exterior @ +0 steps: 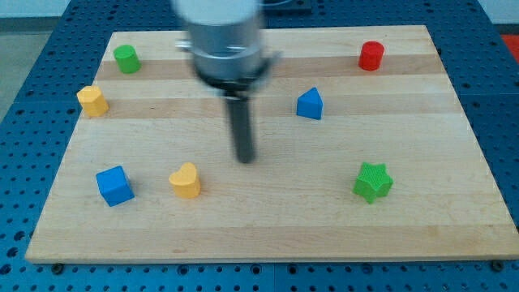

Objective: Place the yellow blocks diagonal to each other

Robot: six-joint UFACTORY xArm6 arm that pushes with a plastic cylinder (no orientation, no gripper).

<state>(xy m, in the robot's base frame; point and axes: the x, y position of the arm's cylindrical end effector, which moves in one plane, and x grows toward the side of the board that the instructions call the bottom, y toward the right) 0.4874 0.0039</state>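
Observation:
A yellow heart-shaped block (186,180) lies at the lower left of the wooden board (268,227). A second yellow block (92,100), pentagon-like, sits near the board's left edge, above and left of the heart. My tip (245,159) is the end of the dark rod in the middle of the board. It stands to the right of the yellow heart and a little above it, a clear gap away, touching no block.
A blue cube (114,185) lies just left of the yellow heart. A green cylinder (126,58) is at the top left, a red cylinder (371,55) at the top right, a blue house-shaped block (310,104) right of the rod, a green star (373,181) at the lower right.

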